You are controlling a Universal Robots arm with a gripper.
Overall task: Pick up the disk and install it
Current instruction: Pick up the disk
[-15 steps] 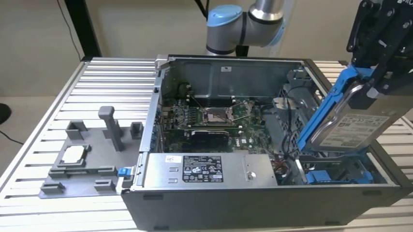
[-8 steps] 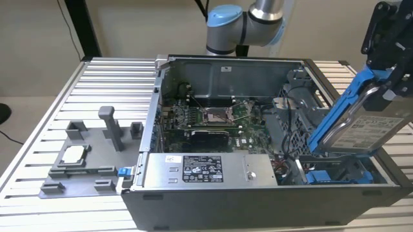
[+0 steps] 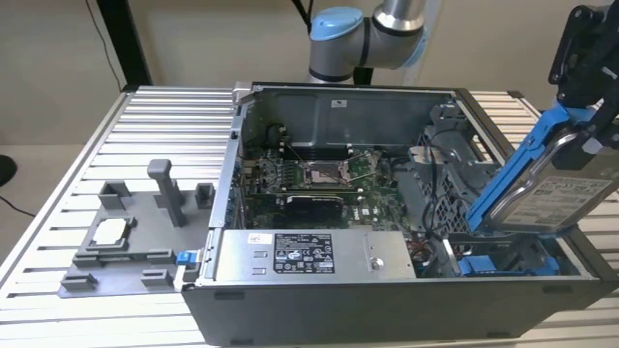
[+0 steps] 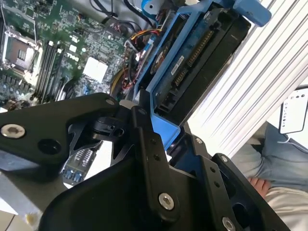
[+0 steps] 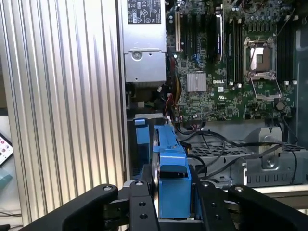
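Note:
The disk is a silver-grey drive with a white label in a blue carrier. It hangs steeply tilted over the front corner of the open computer case, at the exterior view's right. My gripper is shut on its upper end. Its lower end reaches down to the blue drive bay inside the case. In both wrist views the black fingers clamp the blue carrier from both sides, with the drive's connector edge running away from the gripper.
Inside the case lie the motherboard, the grey power-supply box and loose cables. A grey fixture with a small silver chip sits on the slatted table at the exterior view's left. A person's hand rests beyond the table edge.

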